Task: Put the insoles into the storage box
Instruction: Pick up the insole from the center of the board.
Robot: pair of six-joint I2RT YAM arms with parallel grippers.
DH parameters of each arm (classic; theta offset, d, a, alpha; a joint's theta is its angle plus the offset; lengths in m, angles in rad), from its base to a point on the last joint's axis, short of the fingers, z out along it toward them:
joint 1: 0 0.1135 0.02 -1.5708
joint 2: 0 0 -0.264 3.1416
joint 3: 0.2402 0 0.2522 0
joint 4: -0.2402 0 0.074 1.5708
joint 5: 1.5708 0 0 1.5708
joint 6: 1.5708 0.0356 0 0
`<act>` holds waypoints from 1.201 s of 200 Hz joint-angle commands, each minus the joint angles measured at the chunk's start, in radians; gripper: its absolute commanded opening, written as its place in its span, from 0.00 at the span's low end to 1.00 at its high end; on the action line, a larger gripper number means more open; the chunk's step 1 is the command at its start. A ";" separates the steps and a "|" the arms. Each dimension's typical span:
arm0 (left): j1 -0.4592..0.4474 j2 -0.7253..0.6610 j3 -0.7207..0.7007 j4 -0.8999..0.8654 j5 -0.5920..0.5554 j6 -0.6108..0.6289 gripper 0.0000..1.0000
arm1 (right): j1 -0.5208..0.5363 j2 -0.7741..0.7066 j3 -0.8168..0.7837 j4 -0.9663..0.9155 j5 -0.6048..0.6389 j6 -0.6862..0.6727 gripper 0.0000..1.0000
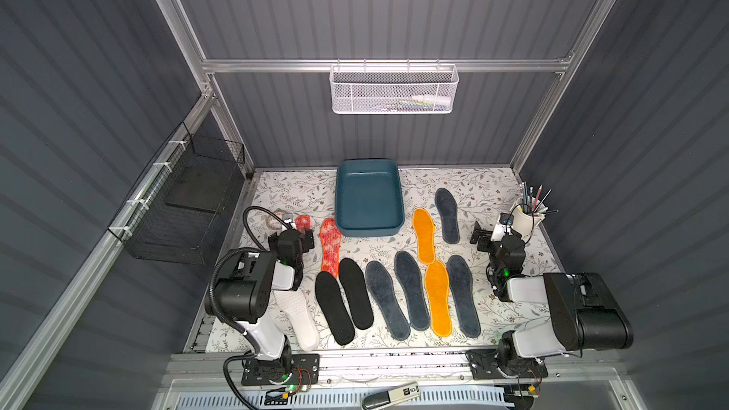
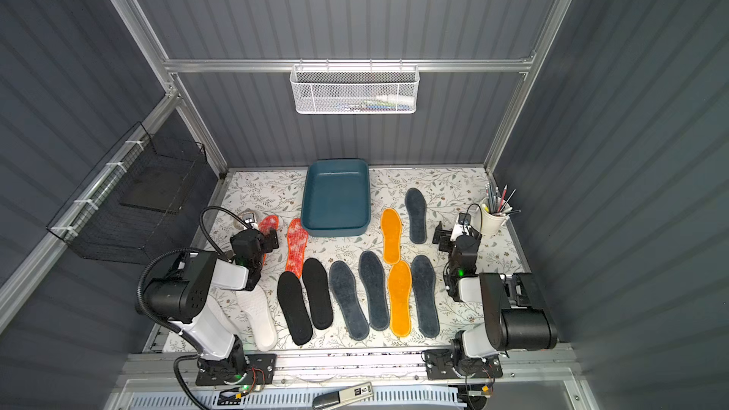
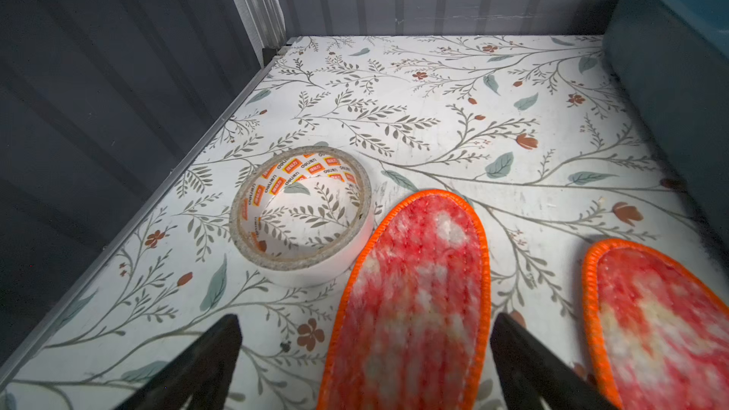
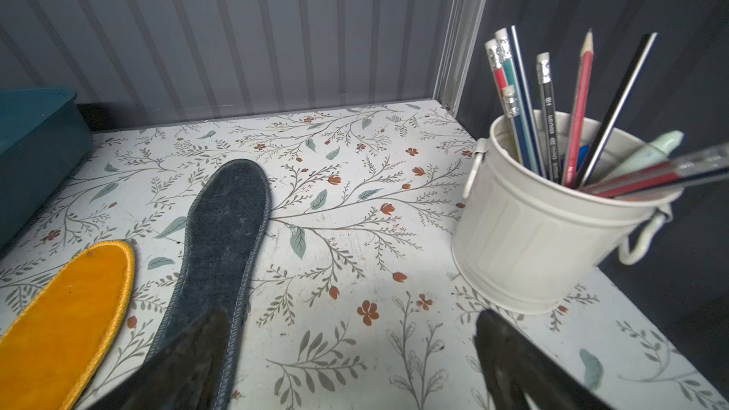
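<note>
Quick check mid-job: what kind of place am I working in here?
Probably a purpose-built robot test cell, not a home: grey corrugated walls and an aluminium frame box in a floral-papered table, with insoles laid out flat near an empty storage box.

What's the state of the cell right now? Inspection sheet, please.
Surface: floral table, no spills seen.
Job's things: insoles lie on the table; storage box empty.
Clutter: tape roll, pencil cup.
Grippers: left gripper open, red-orange insole between its jaws, ungripped; right gripper open, empty.
Cables: black hose loops at the table's left edge.
Surroundings: white mesh basket on back rail; black wire basket on side wall.
</note>
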 commanded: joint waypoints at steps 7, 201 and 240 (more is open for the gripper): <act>-0.004 0.007 0.004 0.024 0.011 0.021 1.00 | 0.003 -0.005 0.016 -0.007 0.007 0.010 0.99; -0.004 0.008 0.005 0.021 0.010 0.022 1.00 | 0.003 -0.005 0.015 -0.008 0.004 0.011 0.99; -0.003 0.008 0.006 0.019 0.012 0.022 1.00 | -0.004 -0.003 0.026 -0.029 -0.011 0.016 0.99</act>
